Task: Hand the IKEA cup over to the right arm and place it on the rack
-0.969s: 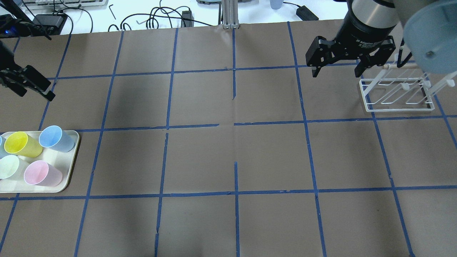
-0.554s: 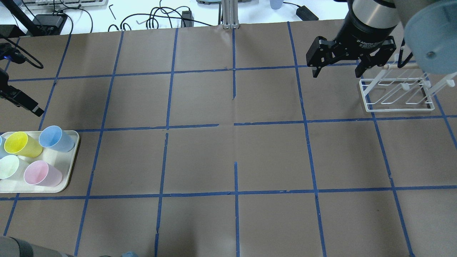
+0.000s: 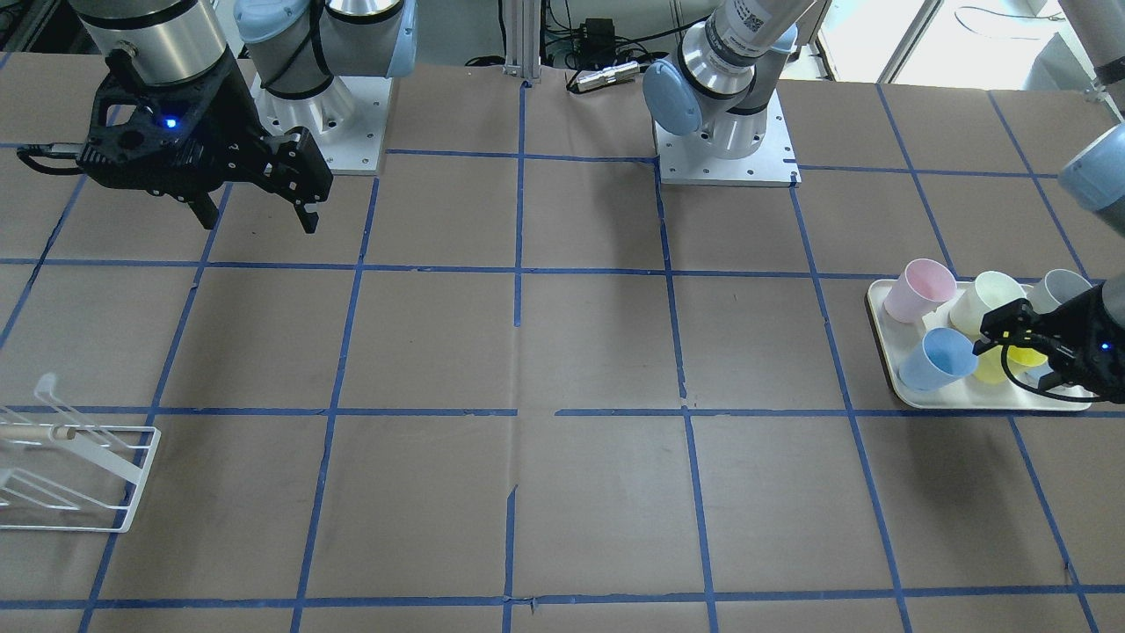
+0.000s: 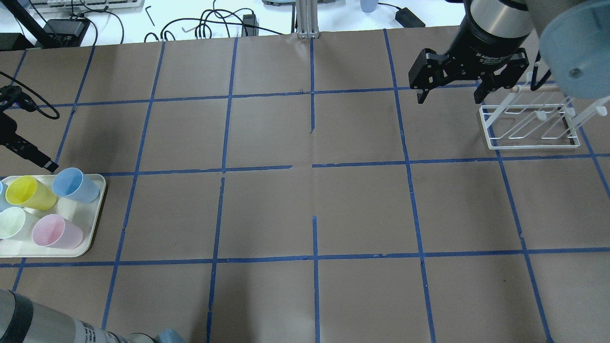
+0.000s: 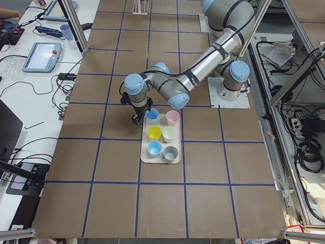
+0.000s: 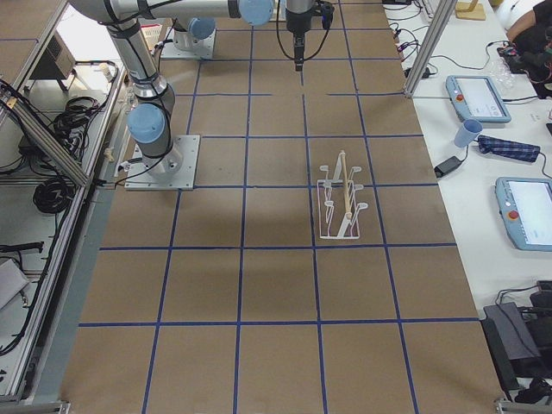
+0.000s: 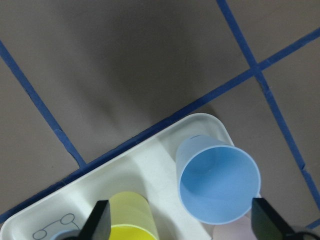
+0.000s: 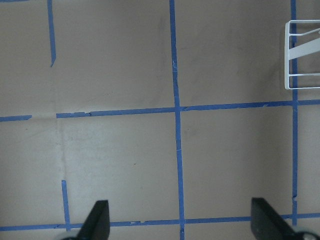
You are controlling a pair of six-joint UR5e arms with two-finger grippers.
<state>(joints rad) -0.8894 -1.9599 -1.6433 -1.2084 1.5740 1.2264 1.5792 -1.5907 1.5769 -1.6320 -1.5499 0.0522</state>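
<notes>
The IKEA cup (image 4: 74, 185), a pale blue tumbler, lies tilted at the far right corner of the cream tray (image 4: 90, 238); it also shows in the front view (image 3: 940, 359). In the left wrist view the cup (image 7: 220, 185) sits between the fingers of my open, empty left gripper (image 7: 182, 227), which hovers above it. One of its fingers (image 4: 46, 164) shows in the overhead view by the tray's far edge. A second pale blue cup (image 5: 154, 148) stands on the tray. My right gripper (image 4: 449, 97) is open and empty, beside the white wire rack (image 4: 529, 126).
The tray also holds a yellow cup (image 4: 28, 192), a pink cup (image 4: 55, 232), a pale green cup (image 4: 12, 222) and a grey cup (image 3: 1059, 286). Brown paper with blue tape lines (image 4: 314, 166) covers the table. Cables and devices lie beyond its far edge.
My left gripper has moved from the far left of the table toward the tray and now hangs over the pale blue cup. The right arm has not moved.
</notes>
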